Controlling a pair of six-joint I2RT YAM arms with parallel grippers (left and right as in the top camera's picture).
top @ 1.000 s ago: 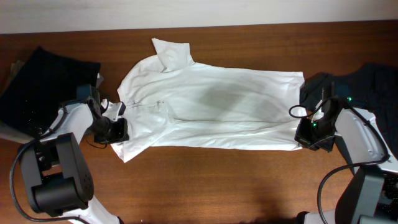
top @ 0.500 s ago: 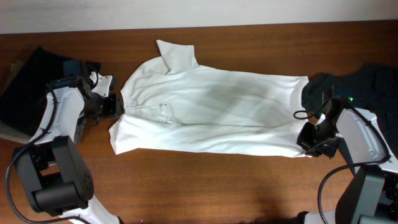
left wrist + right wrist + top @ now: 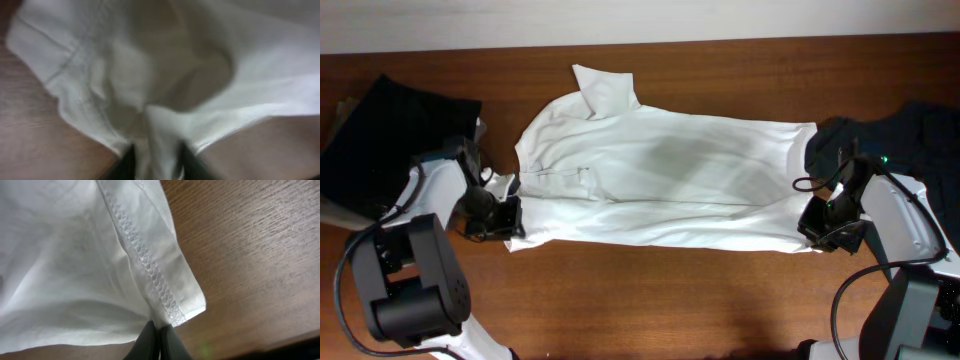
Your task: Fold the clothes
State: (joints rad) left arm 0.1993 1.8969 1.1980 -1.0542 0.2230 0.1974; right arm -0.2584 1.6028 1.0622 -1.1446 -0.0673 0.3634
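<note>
A thin, wrinkly white collared shirt (image 3: 660, 175) lies spread across the middle of the brown wooden table (image 3: 650, 300). The left gripper (image 3: 155, 161) pinches bunched fabric toward the table's left edge. The right gripper (image 3: 159, 336), pressed together, nips the hem toward the right edge.

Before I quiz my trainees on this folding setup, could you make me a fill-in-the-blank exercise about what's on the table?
1. The shirt spread across the table is ___ in colour.
2. The right pincer is ___ (open/shut) on the shirt's hem corner.
3. A black box-like object stands at the table's left end and a dark garment lies at its ___ end.
Missing words: white; shut; right.
</note>
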